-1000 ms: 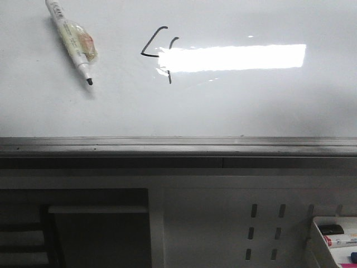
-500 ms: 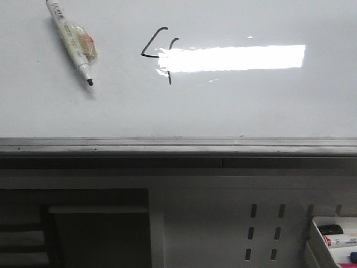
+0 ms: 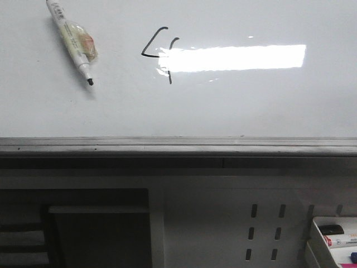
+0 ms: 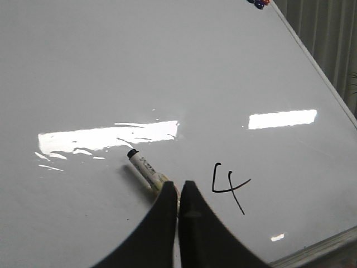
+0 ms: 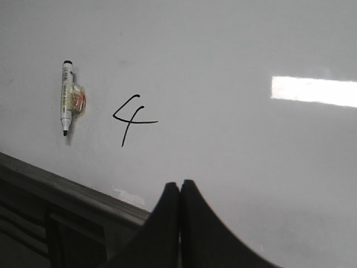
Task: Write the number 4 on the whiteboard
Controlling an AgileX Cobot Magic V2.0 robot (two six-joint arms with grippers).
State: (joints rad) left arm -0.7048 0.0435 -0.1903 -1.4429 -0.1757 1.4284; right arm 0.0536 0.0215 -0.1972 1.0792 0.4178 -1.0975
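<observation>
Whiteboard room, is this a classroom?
Maybe a classroom or lab: a large glossy white whiteboard, a white marker pen lying on it, and a white tray of spare markers below.

Below the board we see a grey slotted panel (image 3: 265, 229), a dark recess (image 3: 72, 198) and a white bin of markers (image 3: 334, 237).

The whiteboard (image 3: 234, 106) is glossy white with a grey metal frame. The number 4 (image 3: 159, 53) is thin black line. The marker (image 3: 71, 39) is white, black-tipped, wrapped with yellowish tape showing an orange-red patch. Both hands look black.
</observation>
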